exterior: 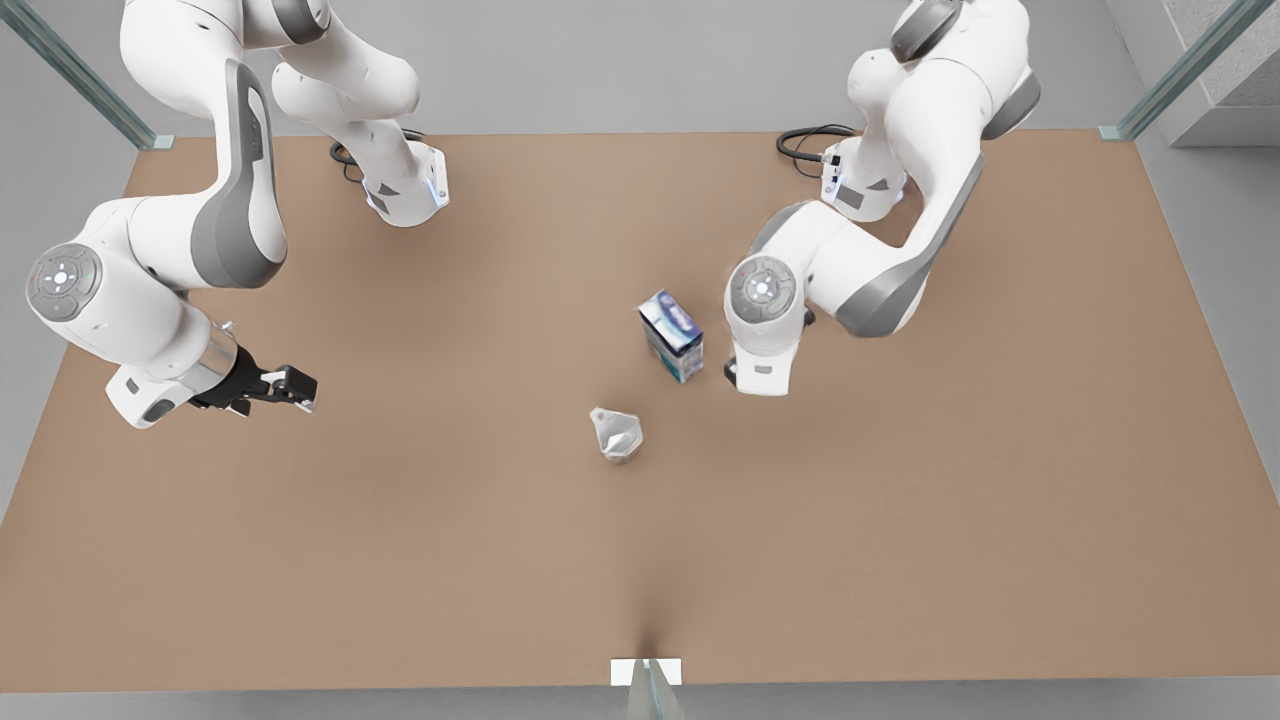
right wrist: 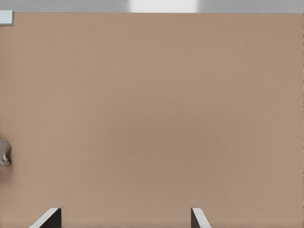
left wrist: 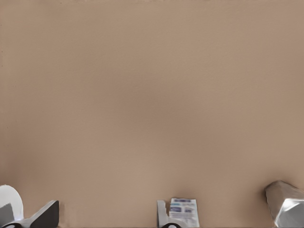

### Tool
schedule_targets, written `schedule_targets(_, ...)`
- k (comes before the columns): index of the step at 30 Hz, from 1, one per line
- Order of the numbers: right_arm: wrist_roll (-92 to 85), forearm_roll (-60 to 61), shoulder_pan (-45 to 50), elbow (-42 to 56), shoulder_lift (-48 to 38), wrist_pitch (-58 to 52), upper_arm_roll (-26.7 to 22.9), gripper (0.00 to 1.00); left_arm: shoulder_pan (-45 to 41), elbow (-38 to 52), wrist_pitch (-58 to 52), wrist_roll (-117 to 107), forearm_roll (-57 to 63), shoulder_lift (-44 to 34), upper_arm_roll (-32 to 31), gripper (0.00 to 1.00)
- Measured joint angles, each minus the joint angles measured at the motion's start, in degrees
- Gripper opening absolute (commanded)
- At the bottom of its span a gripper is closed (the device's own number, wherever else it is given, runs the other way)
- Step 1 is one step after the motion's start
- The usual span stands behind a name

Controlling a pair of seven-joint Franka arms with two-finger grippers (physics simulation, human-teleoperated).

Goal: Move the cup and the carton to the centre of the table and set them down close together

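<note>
The carton (exterior: 671, 335) stands near the middle of the table (exterior: 900, 550). It is a small box with white and light blue sides, teal at its lower end and a dark navy top. The cup (exterior: 617, 434) sits close by, a little toward the table's near edge and the front view's left, apart from the carton. It is small, pale grey-white and faceted, and it looks tipped rather than upright, though I cannot tell for sure.

The left gripper (left wrist: 107, 217) is on the arm at the front view's right, its hand pointing down just beside the carton on that side. In the left wrist view the carton (left wrist: 184, 211) sits just outside one finger (left wrist: 162, 216), not between the two. The cup (left wrist: 285, 204) is farther out on the same side. The fingers are spread apart and grip nothing.

The right gripper (exterior: 290, 385) hangs over the front view's left part of the table, well apart from both things, tilted toward the middle. Its fingers (right wrist: 47, 218) are spread wide and empty. In the right wrist view the cup (right wrist: 4, 153) shows at the picture's edge.
</note>
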Motion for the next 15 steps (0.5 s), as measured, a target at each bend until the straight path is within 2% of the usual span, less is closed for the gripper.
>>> schedule_targets(3, 0.0, 0.0, 0.0, 0.1, 0.1, 0.0, 0.0, 1.0, 8.7, 2.4, -5.8, 28.1, -0.6, -3.4, 4.3, 1.0)
schedule_targets(6, 0.0, 0.0, 0.0, 0.1, 0.1, 0.1, 0.0, 1.0, 20.4, 2.5, -7.1, 53.5, -2.4, -5.1, 4.8, 1.0)
schedule_targets(9, 0.0, 0.0, 0.1, 0.1, 0.2, 0.1, 0.0, 1.0, 19.9, 3.9, -6.0, 63.7, -7.0, -14.7, 11.3, 1.0)
schedule_targets(15, 0.1, 0.0, 0.1, 0.1, 0.2, 0.2, 0.1, 1.0, 17.9, 1.2, -6.0, 63.7, -13.0, -20.2, 14.3, 1.0)
